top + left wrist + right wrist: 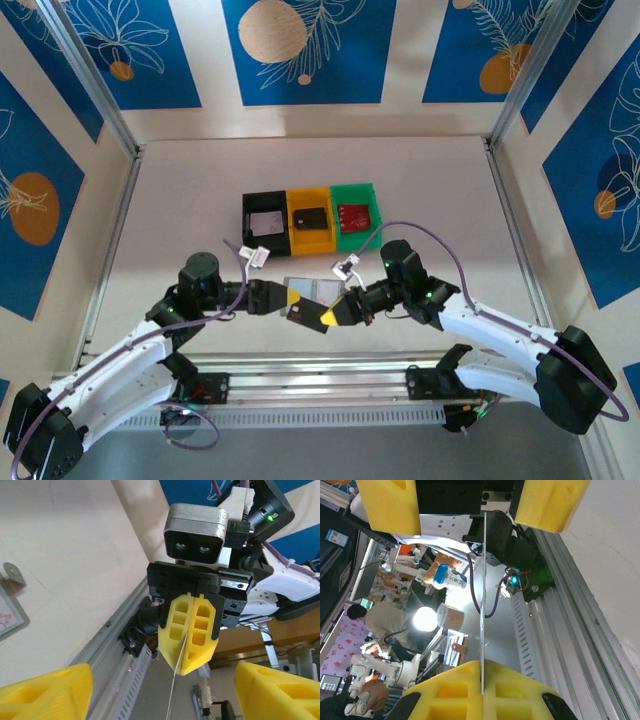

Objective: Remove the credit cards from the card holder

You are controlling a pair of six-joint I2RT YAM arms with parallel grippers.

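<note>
Card holder (310, 289) just near-side of yellow bin (309, 195), between left gripper (298, 305) and right gripper (329, 316). Right jaws clamped on thin sheet (483, 605), edge-on, probably card. Left jaws apart astride it: close squarely on flat faces, pull straight.

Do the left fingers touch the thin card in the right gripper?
Apart. Left wrist view: the card stands edge-on between the open left fingers, gaps on both sides.
</note>
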